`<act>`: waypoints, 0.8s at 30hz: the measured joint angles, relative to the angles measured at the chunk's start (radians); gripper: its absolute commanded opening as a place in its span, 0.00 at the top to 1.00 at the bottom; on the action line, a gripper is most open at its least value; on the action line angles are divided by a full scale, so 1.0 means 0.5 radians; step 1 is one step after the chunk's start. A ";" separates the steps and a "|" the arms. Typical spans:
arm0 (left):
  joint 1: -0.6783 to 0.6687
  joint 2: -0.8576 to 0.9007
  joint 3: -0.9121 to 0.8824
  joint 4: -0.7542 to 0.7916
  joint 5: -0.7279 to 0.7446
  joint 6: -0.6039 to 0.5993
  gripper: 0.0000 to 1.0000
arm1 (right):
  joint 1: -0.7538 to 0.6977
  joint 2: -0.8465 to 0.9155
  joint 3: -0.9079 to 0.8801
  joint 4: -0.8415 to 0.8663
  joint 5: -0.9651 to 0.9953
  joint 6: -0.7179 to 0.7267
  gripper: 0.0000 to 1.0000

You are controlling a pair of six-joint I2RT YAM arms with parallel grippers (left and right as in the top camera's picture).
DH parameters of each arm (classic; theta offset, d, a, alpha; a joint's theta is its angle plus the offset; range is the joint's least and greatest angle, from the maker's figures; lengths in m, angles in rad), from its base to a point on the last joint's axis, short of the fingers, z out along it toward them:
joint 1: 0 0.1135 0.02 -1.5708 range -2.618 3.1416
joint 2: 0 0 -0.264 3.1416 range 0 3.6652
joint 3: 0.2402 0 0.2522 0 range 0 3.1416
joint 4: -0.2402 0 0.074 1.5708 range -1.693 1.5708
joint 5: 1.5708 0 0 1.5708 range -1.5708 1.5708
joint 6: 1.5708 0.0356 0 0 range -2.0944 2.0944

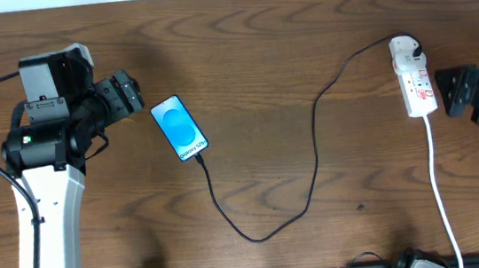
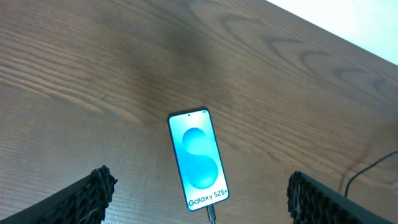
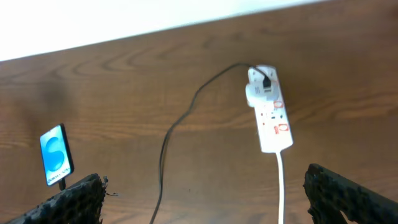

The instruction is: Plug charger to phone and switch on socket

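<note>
The black cable (image 1: 315,144) looks seated in the bottom edge of the phone (image 1: 179,128), which lies flat in front of my left hand (image 1: 137,93). That hand is spread wide and grasps nothing. I judge step 1 done and step 2, the switch, in hand. My right hand (image 1: 446,93) is moving high above the table, well clear of the white power strip (image 1: 415,78), fingers apart and empty. I cannot tell whether the red switch is on. If not, I would need 1 fingertip pressed down on it without shoving the strip.
</note>
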 measured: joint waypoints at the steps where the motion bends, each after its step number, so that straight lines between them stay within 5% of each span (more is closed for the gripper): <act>1: 0.000 0.000 0.000 -0.001 0.000 -0.001 0.09 | 0.000 -0.034 0.000 -0.001 0.000 -0.005 0.01; 13: 0.000 0.000 0.000 -0.001 0.000 -0.001 0.09 | 0.029 -0.426 -0.029 -0.109 0.040 -0.090 0.01; 18: 0.000 0.000 0.000 -0.002 0.001 -0.001 0.09 | 0.351 -0.607 -0.379 0.372 0.131 -0.112 0.01; 24: 0.000 0.000 0.000 -0.002 0.000 0.000 0.10 | 0.759 -0.958 -1.200 1.222 0.398 -0.121 0.01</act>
